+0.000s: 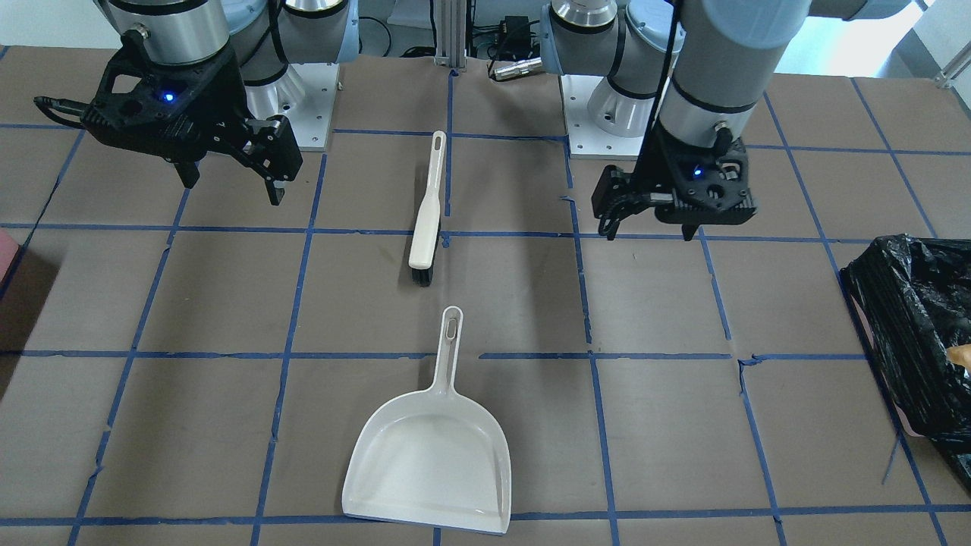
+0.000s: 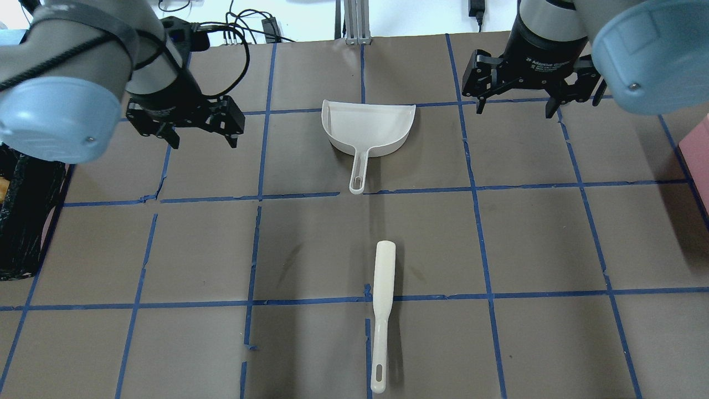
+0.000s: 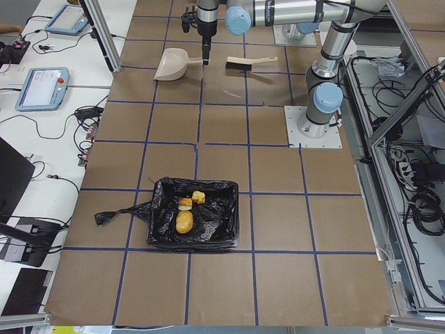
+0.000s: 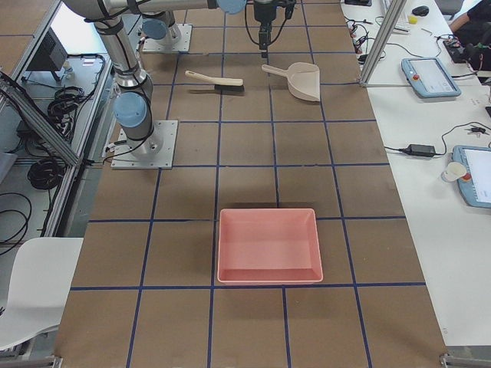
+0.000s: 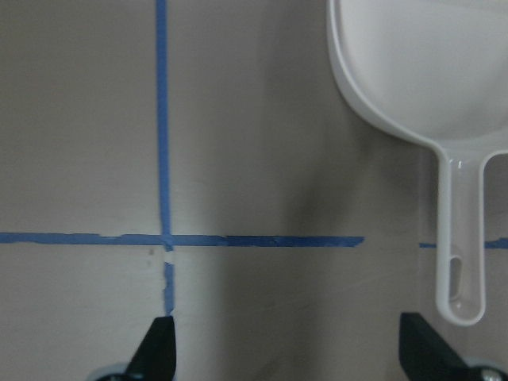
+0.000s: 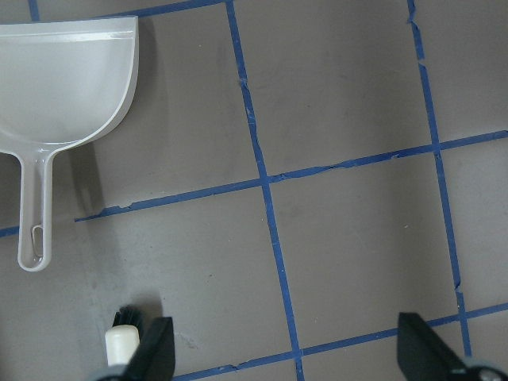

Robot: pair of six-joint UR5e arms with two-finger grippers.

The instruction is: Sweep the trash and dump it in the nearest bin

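Observation:
The trash lies inside the bin (image 3: 226, 226), a container lined with a crinkled black bag: the tan potato-like lump (image 3: 184, 222), the golden-brown bread chunk (image 3: 185, 203) and the pale yellow chunk (image 3: 199, 197). The bin also shows in the front view (image 1: 903, 318) and the overhead view (image 2: 22, 221). A white dustpan (image 2: 368, 127) and a white brush (image 2: 383, 299) lie at the table's middle. My left gripper (image 2: 204, 143) is open and empty, above the table left of the dustpan. My right gripper (image 2: 515, 111) is open and empty, right of the dustpan.
A pink tray (image 4: 268, 282) without a bag sits on my right end of the table, its edge in the overhead view (image 2: 698, 149). The brown table surface (image 2: 532, 238) carries a blue tape grid. The arm bases (image 1: 599, 114) stand behind the brush.

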